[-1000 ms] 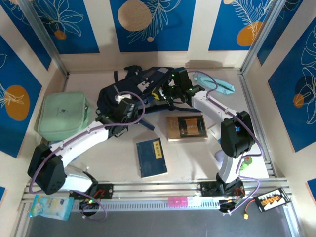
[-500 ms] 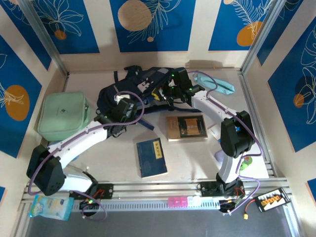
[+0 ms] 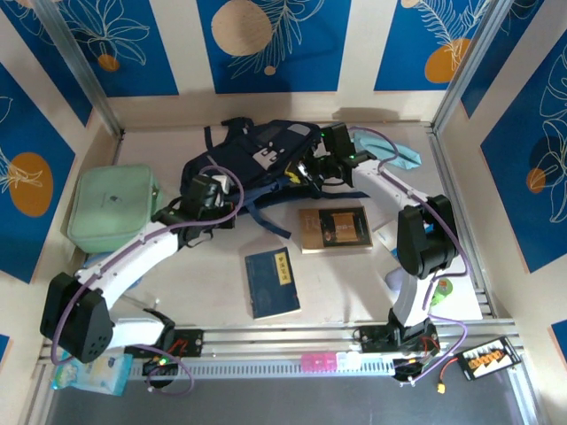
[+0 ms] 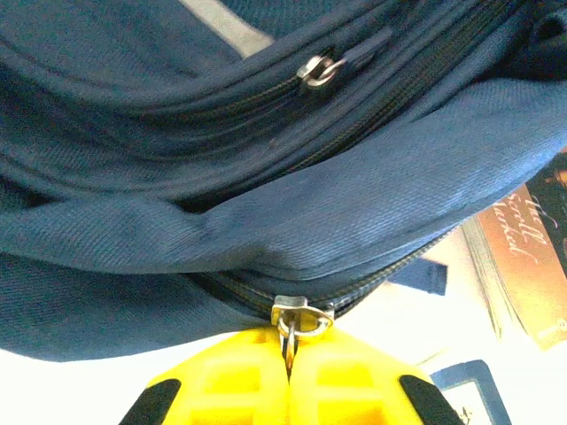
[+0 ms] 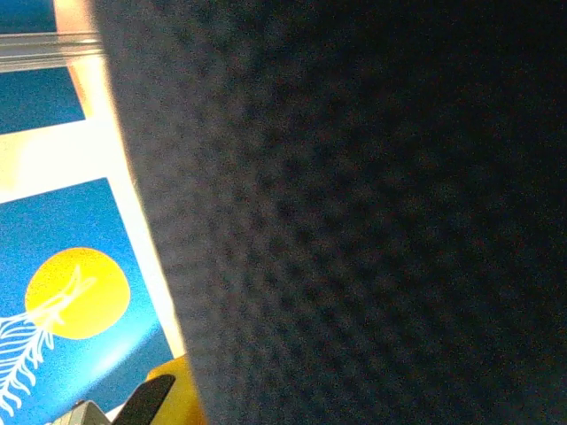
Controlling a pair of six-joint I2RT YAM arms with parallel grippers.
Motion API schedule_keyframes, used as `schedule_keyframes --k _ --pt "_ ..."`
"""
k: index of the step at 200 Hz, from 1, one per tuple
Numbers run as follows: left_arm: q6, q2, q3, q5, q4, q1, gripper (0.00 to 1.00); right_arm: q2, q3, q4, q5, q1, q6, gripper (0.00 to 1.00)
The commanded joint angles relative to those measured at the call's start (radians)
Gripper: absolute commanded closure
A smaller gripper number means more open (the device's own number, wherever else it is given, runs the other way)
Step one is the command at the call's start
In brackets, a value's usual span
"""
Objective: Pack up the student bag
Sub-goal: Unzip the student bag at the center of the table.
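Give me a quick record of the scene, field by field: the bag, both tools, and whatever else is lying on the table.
Student bag: navy, lying at the far side of the table
Left tool: shut on a metal zipper pull of the bag
Right tool: at the bag's right side, against dark fabric; open or shut unclear
Mint-green case: left of the bag
Blue book: near centre, closed
Brown book: right of centre, closed

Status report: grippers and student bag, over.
Left gripper shut on zipper pull. Right gripper against student bag, state unclear. Blue book outside, unpacked.
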Motion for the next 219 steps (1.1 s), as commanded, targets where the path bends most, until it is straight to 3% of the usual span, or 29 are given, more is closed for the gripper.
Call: schedule_keyframes --k 1,35,62,82,117,144,171,192,219 --pt "0.038 0.02 -0.009 0.05 -0.042 0.032 1.0 0.016 -0.01 0.034 0.068 -0.08 -0.095 1.0" --pt "0.075 0.057 0.059 0.176 -0.04 0.031 1.0 -0.013 -0.059 0.06 0.084 -0.084 -0.092 0.97" --pt "0.047 0.098 0.109 0.29 -0.037 0.004 1.0 -0.09 -0.141 0.052 0.139 -0.096 -0.044 0.63" --pt "0.017 0.136 0.136 0.345 -0.03 -0.036 1.0 -0.188 -0.234 0.045 0.207 -0.094 0.002 0.49" --pt "-0.006 0.225 0.229 0.341 -0.08 -0.08 1.0 -0.336 -0.347 -0.002 0.298 -0.06 0.109 0.43" --pt "-0.022 0.276 0.295 0.35 -0.109 -0.092 1.0 -0.369 -0.422 0.024 0.314 0.028 0.242 0.4" --pt "-0.022 0.304 0.327 0.371 -0.131 -0.098 1.0 -0.311 -0.43 0.109 0.292 0.101 0.317 0.38" --pt "-0.008 0.318 0.336 0.381 -0.152 -0.1 1.0 -0.22 -0.365 0.139 0.215 0.104 0.298 0.37" --pt "0.004 0.326 0.341 0.376 -0.167 -0.099 1.0 -0.142 -0.317 0.156 0.205 0.111 0.291 0.37"
